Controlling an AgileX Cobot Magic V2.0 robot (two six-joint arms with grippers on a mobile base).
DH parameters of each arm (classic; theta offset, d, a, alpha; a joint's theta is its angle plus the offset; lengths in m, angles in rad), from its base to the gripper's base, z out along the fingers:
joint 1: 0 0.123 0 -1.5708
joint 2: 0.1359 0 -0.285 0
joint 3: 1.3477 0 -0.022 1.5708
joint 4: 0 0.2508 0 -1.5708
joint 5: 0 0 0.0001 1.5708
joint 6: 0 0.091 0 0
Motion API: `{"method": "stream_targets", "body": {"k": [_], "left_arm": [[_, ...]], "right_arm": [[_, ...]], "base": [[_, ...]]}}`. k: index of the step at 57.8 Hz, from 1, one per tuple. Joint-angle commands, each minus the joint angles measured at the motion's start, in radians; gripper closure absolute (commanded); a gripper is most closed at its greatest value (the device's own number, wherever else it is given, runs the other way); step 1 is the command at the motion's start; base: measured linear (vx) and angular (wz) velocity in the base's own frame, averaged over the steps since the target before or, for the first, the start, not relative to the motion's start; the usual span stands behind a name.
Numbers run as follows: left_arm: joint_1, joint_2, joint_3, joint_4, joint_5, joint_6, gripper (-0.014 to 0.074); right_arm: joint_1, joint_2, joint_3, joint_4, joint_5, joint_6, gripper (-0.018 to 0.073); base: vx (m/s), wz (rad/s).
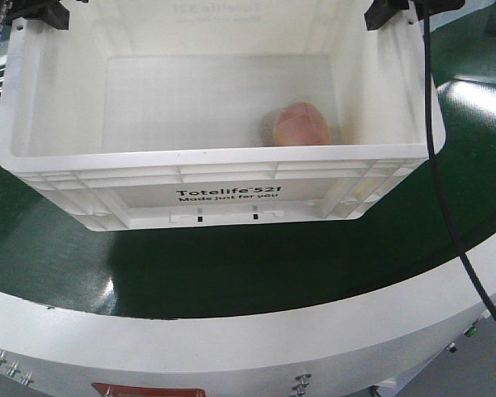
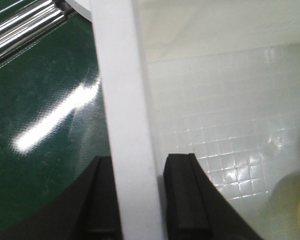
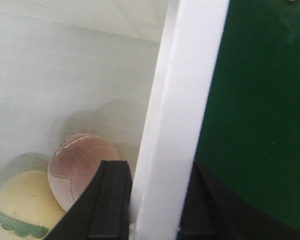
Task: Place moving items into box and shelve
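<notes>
Nearest the front-facing camera, the broad white curved edge (image 1: 231, 339) of the round table borders a glossy dark green tabletop (image 1: 231, 265), and a thin black cable (image 1: 446, 190) hangs across the right of the view. On the green stands the large white rectangular plastic crate (image 1: 215, 155), its printed front wall turned toward the camera.

Inside, on the crate floor toward the right wall, lies the pinkish-beige rounded stitched lump (image 1: 302, 124). The right wrist view shows the pale yellow rounded lump (image 3: 20, 200) touching it, on the side away from that wall. Both moving items are thus in the box, so the packing step looks done.

Farther back, the two black grippers sit on opposite side walls. The left gripper (image 2: 140, 165) straddles the left rim, one finger outside over the green and one inside, both pressed to the wall as far as the view shows. The right gripper (image 3: 155, 170) clamps the right rim the same way, its inner finger just beside the pink lump.

In the front view the crate base seems to rest on the table, so I judge that the lift and the shelving remain. No shelf is in view.
</notes>
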Motion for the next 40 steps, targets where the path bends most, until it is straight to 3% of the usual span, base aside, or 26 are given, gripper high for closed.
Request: {"method": "stream_targets", "body": {"k": [1, 40], "left_arm": [[-0.013, -0.058, -0.035, -0.021, -0.128, 0.014, 0.0597], [-0.012, -0.057, -0.035, -0.033, -0.149, 0.014, 0.0597]], "right_arm": [[-0.002, -0.072, -0.042, 0.022, -0.092, -0.016, 0.0564], [-0.002, -0.072, -0.042, 0.021, -0.069, -0.016, 0.0564]], "base": [[0.0, 0.0], [0.0, 0.0]]}}
